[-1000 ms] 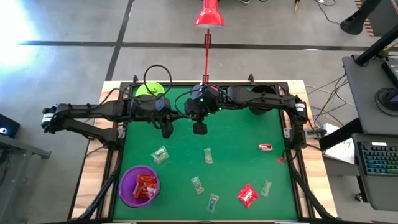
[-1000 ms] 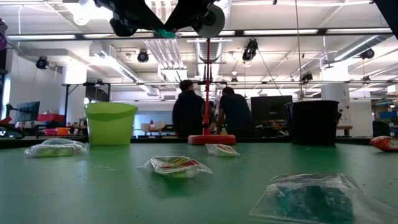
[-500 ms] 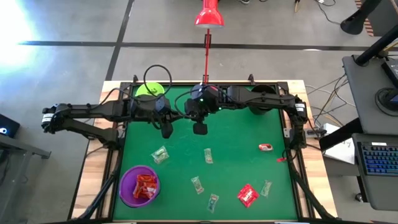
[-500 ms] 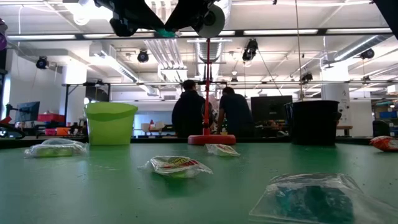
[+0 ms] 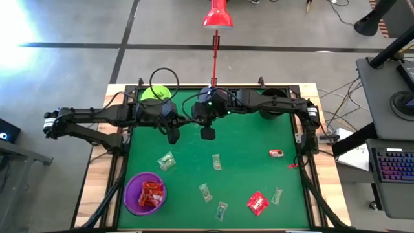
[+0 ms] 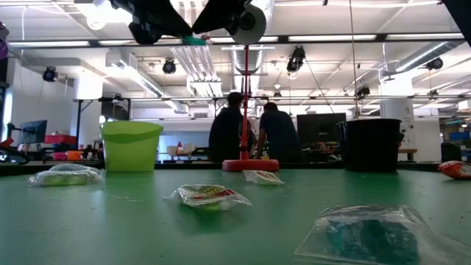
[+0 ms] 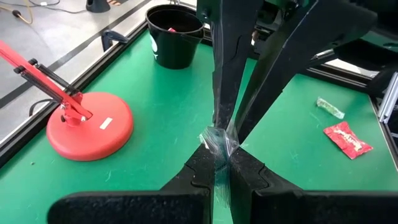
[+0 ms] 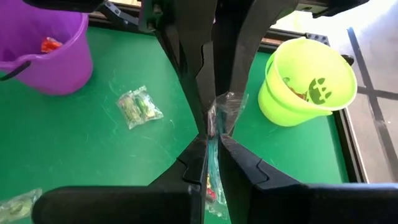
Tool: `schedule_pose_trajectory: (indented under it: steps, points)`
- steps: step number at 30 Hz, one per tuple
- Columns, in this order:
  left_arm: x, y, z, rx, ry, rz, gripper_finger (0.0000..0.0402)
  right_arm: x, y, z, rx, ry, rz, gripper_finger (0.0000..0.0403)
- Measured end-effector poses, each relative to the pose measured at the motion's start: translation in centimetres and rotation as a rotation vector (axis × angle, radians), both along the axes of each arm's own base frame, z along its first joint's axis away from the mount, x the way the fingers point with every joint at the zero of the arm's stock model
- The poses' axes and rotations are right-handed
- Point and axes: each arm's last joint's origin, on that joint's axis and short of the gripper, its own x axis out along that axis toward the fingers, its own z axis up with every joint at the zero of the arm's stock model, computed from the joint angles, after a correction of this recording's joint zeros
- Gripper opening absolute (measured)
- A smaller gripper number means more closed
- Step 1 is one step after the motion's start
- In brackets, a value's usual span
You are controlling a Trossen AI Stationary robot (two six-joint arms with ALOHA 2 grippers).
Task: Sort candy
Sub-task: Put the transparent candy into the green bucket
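Green felt covers the table [image 5: 259, 162], and the red desk lamp [image 7: 90, 127] stands at its far edge; everything below is placed from that lamp's base. Both arms meet in the air just in front of the base. The left gripper [image 7: 219, 152] and the right gripper [image 8: 212, 134] each have their jaws pressed together on the same clear-wrapped candy [image 7: 217, 142], one pinching each end, so the sweet hangs between them above the felt. A lime-green cup [image 8: 306, 81] sits beside the base on the left arm's side, a black cup [image 7: 175, 36] on the other, and a purple cup [image 5: 145, 193] well away at the near corner. Loose candies [image 5: 217, 162] lie scattered nearer than the lamp.

As I judge it, the risk is a tug-of-war: if both pull, the wrapper may tear or slip free and fall short of any cup.
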Motion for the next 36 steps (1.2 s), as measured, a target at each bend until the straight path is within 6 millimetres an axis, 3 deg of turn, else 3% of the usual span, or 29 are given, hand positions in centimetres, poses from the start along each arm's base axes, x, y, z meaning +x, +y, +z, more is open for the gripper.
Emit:
schedule_pose_trajectory:
  steps: [4,11,36]
  points:
    - [-0.03,0.00,0.03,0.000,-0.002,-0.001,0.0002,-0.04,-0.08,0.06,0.075,0.002,-0.048,0.0029]
    - [-0.05,-0.03,0.06,-0.002,-0.003,-0.004,0.0002,-0.47,-0.42,0.27,0.166,0.033,0.014,0.0029]
    - [-0.14,-0.02,0.06,0.010,0.003,-0.006,0.0002,-0.20,-0.50,0.60,0.078,-0.015,0.039,0.0029]
